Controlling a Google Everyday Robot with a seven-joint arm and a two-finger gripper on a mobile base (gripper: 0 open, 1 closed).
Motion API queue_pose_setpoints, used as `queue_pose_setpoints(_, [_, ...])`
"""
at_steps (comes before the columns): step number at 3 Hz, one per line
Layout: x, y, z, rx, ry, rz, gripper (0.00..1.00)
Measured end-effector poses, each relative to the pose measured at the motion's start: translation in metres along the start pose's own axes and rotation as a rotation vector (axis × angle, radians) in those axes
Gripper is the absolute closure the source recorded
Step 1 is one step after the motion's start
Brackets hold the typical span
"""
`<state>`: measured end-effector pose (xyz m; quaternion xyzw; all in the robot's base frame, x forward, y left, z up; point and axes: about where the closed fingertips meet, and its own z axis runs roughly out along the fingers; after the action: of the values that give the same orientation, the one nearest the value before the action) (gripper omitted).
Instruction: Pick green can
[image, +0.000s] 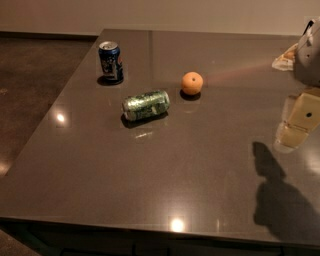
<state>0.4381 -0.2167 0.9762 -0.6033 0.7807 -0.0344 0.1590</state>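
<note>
- A dark, glossy tabletop (165, 190), with bare floor beyond.
- The gripper (299, 121) hangs over the table's side. It is fully open, and I see nothing in it.
- The green can (146, 105) lies on its side, well apart from the gripper, in front of the orange (192, 83) and to its left.
- A glancing touch could roll it away.
- The blue can (110, 61), farther off, stands upright; neither can's contents show.

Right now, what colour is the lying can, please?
The can is mottled green and silver, camera view; gripper at picture's right edge.
</note>
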Motion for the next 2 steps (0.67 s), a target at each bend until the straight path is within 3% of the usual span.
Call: queue_pose_setpoints(2, [-0.012, -0.007, 0.003, -0.017, -0.024, -0.004, 0.0])
